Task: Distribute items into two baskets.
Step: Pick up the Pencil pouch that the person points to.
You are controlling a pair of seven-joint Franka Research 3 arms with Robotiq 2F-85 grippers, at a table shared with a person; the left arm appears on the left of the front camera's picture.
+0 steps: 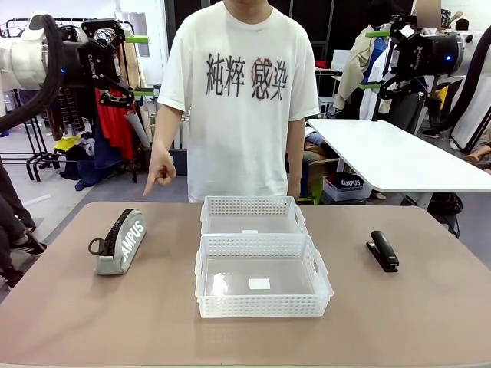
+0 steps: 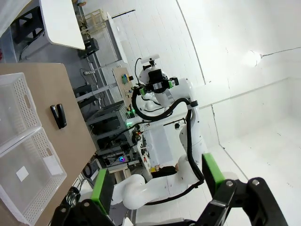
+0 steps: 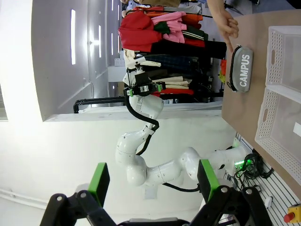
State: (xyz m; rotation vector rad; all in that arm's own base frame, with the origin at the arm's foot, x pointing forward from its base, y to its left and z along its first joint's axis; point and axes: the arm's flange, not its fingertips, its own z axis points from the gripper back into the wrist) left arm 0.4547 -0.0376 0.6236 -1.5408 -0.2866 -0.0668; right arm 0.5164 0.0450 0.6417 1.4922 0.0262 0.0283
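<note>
I am holding my left gripper (image 1: 139, 64) high above the table's left side, its jaws standing wide apart with nothing between them. In my left wrist view the left gripper (image 2: 157, 182) is pointing out over the room, and its green pads (image 2: 102, 190) are gripping nothing.

I am keeping my right gripper (image 1: 374, 60) just as high over the right side, jaws also spread wide and bare. In my right wrist view the right gripper (image 3: 153, 181) is showing the same open gap.

The grey pouch (image 1: 123, 243) is lying on the brown table (image 1: 153, 326) at the left, well apart from the baskets, its white lettering facing up. My right wrist view is also catching the pouch (image 3: 240, 69).

The black stapler (image 1: 383, 251) is lying on the right side, well clear of the baskets, and it is showing in my left wrist view too (image 2: 58, 116).

The two white baskets are sitting in the middle, touching end to end: the near basket (image 1: 261, 305) and the far basket (image 1: 253, 205). Both are sitting there holding none of the items.

A person is standing at the far side, and the person's hand (image 1: 159, 175) is pointing a finger down at the table just beyond the pouch, not touching it.
</note>
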